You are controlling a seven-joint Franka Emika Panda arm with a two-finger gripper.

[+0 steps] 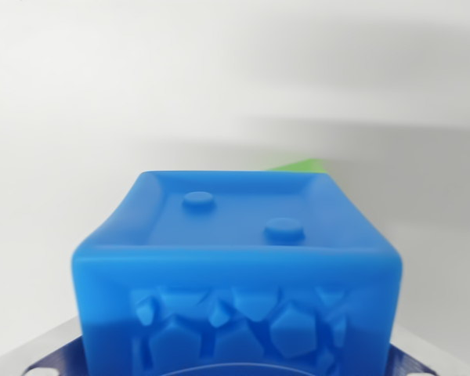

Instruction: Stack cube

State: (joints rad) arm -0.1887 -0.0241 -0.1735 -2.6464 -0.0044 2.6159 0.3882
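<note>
A blue cube [235,258] fills the lower middle of the wrist view, very close to the camera. Its top face has a raised rim and two round studs, and its near face has a rough, faceted pattern. The cube sits between the dark blue finger parts of my gripper [236,366], which show only at the bottom corners. The gripper looks shut on the cube. Behind the cube's far right edge a thin sliver of a green cube [298,165] shows; the blue cube hides the rest of it.
A plain white, blurred surface [219,78] stretches behind and around the cube, with a soft grey shadow band across the right middle.
</note>
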